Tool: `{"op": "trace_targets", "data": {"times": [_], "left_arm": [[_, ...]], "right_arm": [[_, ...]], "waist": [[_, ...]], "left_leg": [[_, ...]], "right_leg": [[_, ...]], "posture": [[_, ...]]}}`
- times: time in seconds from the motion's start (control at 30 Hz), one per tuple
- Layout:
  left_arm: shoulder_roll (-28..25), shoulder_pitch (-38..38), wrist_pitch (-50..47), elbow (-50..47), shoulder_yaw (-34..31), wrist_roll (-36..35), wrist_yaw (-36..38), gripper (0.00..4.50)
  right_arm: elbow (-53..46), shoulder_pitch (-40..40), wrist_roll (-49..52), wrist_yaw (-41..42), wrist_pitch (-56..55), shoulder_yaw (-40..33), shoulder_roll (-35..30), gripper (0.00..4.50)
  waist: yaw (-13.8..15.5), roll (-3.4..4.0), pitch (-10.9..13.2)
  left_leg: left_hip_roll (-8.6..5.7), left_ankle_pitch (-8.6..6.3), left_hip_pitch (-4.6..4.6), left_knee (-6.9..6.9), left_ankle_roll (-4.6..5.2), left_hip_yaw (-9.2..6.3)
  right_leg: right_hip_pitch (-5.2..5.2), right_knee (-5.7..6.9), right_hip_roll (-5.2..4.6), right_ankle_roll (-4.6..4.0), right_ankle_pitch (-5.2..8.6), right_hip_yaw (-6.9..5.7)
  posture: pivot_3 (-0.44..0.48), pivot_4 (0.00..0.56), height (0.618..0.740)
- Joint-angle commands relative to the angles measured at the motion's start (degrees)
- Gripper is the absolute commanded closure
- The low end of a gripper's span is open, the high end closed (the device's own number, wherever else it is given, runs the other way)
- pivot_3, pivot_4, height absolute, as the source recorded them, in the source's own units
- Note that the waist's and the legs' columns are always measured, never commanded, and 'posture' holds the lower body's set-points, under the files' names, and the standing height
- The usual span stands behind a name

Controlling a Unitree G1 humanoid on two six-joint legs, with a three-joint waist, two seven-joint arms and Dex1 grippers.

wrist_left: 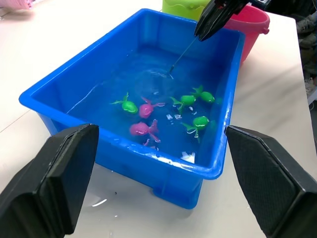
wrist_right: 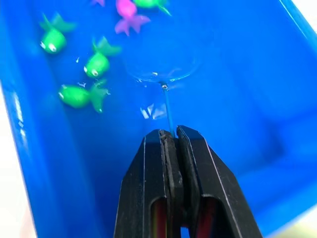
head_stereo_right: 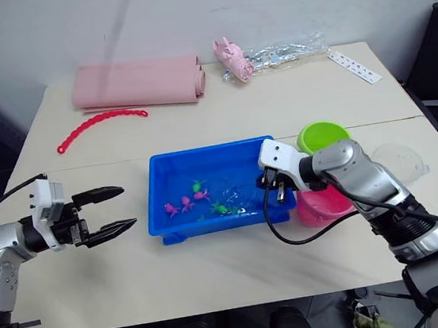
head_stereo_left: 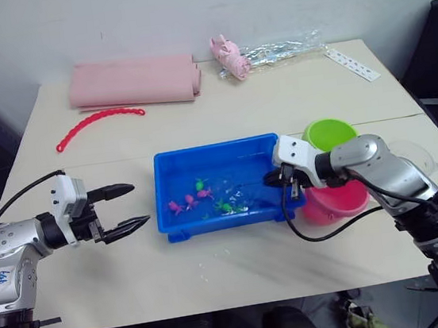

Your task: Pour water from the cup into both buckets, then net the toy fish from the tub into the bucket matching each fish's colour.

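Water fills the blue tub, a shallow rectangular tray sitting near the middle of a pale table. Small toy fish float in it, clustered toward the side nearest the robot: three pink ones and four green ones can be counted from the left wrist view. The right gripper reaches over the tub's right end with its two black fingers pressed together on the thin handle of the net, whose round hoop lies in the water close to the fish, with none visibly inside it. The left gripper hovers just left of the tub, above the table, its fingers spread wide and holding nothing, pointing toward the tub. Two buckets stand touching the tub's right side: the green bucket farther from the robot and the pink bucket nearer, partly hidden by the right arm. The frosted cup sits just right of the buckets, partly hidden behind the right arm. Toward the table's far edge lie a folded pink cloth, a red bead chain, a small pink toy beside a clear plastic bag, and a white strip.
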State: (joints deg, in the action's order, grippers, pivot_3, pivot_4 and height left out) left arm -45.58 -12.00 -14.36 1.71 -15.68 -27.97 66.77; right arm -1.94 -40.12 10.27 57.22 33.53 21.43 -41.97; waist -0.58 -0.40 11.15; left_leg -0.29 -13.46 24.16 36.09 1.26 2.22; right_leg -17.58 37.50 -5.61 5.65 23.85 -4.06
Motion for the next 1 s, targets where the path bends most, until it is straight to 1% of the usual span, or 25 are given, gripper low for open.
{"op": "trace_targets", "data": {"times": [0.03, 0.23, 0.5, 1.0], "left_arm": [[-0.26, 0.87, -0.24, -2.22, -0.67, -0.86, -0.48, 0.05], [-0.34, 1.23, -0.74, -2.56, -0.88, -1.05, -0.84, 0.05], [0.12, 1.41, -0.56, -3.01, -1.18, -1.28, -1.45, 0.05], [-0.20, 2.24, -0.66, -2.86, -1.42, -1.12, -1.42, 0.05]], "right_arm": [[-1.34, -0.75, 0.48, 1.58, 2.09, -0.57, 1.19, 4.50], [-1.03, -0.23, 1.03, 2.00, 4.24, -1.44, 3.12, 4.50], [-2.15, 0.56, 1.40, 0.98, 4.14, -2.03, 5.61, 4.50], [-1.80, 1.23, -0.13, 0.06, -2.15, -1.68, 7.65, 4.50]], "waist": [[-0.03, 0.00, 0.00], [-0.26, 0.00, 0.00], [-0.83, 0.00, 0.00], [-1.00, 0.00, 0.00]], "left_leg": [[0.00, 0.00, 0.00, 0.00, 0.00, 0.00], [0.00, 0.00, 0.00, 0.01, -0.01, 0.00], [0.00, 0.00, 0.00, -0.01, -0.01, -0.01], [0.00, -0.01, 0.00, -0.04, -0.03, -0.01]], "right_leg": [[0.00, 0.00, 0.00, 0.00, 0.00, 0.00], [0.00, 0.00, 0.00, 0.00, 0.00, 0.00], [0.00, 0.00, 0.00, 0.00, 0.00, 0.00], [-0.01, -0.01, 0.00, 0.00, 0.00, 0.00]], "posture": [[0.000, 0.150, 0.740], [0.000, 0.150, 0.740], [0.000, 0.150, 0.740], [0.000, 0.150, 0.740]]}}
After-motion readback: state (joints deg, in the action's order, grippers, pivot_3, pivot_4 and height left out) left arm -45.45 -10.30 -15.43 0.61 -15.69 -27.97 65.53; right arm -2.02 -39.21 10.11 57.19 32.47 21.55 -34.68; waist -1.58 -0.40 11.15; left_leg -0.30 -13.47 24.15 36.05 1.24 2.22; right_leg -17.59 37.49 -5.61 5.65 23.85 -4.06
